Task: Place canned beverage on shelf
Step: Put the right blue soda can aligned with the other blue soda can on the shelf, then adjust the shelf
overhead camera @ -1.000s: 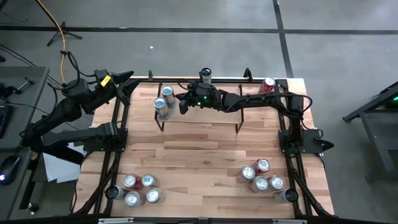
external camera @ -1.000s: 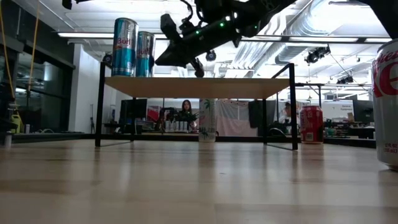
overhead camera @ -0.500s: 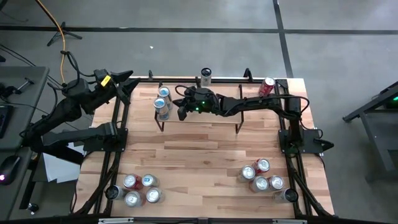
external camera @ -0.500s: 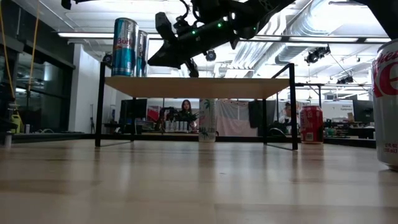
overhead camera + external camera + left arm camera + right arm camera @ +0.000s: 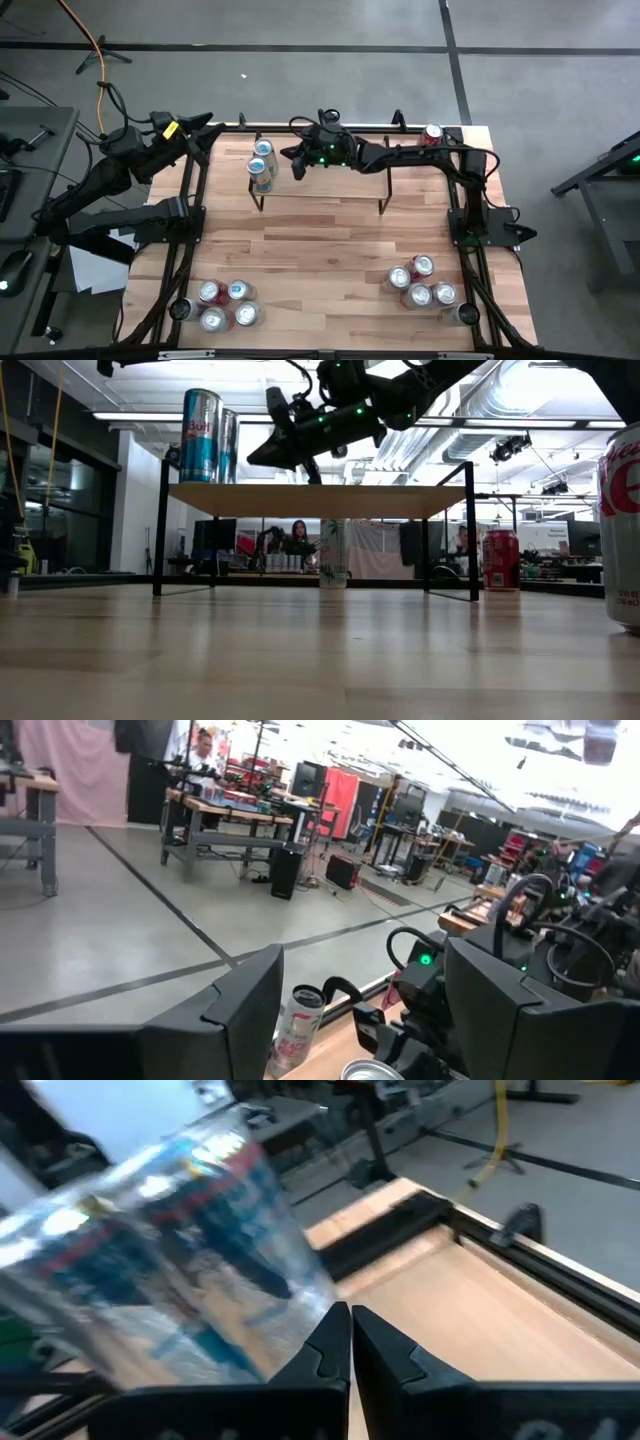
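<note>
Shelf work falls to the right arm, which reaches across the plank top with the right gripper hovering above it, just at 3 o'clock of two blue cans standing upright at the shelf's 9 o'clock end. In the right wrist view the fingers meet tip to tip with nothing between them, so the right gripper is clenched and empty. The blue cans loom just ahead of it but are not touched. My reading is that two beverages are already placed and the arm is between cans.

To do this step well, the arm should lift clear of the standing cans before swinging away, since a sideways brush could topple them off the narrow plank. Further cans wait on the tabletop: a group at 4 o'clock, another at 7 o'clock, a red can at 1 o'clock.

The left gripper waits off the tabletop's 10 o'clock corner, fingers spread, holding nothing.
</note>
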Available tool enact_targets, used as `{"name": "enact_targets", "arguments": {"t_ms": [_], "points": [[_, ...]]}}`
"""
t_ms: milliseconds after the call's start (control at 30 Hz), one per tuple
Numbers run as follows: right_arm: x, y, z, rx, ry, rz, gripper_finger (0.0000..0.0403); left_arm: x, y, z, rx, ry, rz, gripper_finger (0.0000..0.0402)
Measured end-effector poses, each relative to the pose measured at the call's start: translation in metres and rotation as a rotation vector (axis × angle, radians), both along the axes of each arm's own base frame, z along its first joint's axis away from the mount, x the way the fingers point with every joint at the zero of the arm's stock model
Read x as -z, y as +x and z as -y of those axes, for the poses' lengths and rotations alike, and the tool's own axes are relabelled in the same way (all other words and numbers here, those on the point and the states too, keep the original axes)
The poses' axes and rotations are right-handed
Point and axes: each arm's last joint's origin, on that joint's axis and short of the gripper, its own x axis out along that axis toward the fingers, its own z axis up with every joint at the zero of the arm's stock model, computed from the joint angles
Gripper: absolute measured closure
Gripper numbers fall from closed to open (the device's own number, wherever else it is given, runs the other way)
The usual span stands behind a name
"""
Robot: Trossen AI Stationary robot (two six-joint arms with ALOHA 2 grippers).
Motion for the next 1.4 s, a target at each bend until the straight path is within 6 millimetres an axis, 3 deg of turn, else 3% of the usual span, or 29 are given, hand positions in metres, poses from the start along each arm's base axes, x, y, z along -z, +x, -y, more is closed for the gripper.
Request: {"name": "enact_targets", "arguments": {"t_ms": [333,700,1067,1200,1400], "points": [[-0.004,-0.002,0.011,-0.103,0.101,0.072,0.0403,0.0,0.0,0.0,-0.009,-0.024,0.022,0.0188],[-0.038,0.014,0.016,-0.133,0.12,0.043,0.0403,0.0,0.0,0.0,-0.007,-0.031,0.028,0.0188],[-0.032,0.014,0.022,-0.065,0.084,-0.034,0.0403,0.0,0.0,0.0,-0.008,-0.03,0.027,0.0188],[-0.039,0.003,0.028,-0.066,0.021,-0.089,0.0403,0.0,0.0,0.0,0.015,-0.024,0.015,0.0188],[-0.065,-0.037,0.035,-0.078,-0.075,-0.284,0.0403,0.001,0.001,0.001,0.038,0.015,-0.029,0.0188]]}}
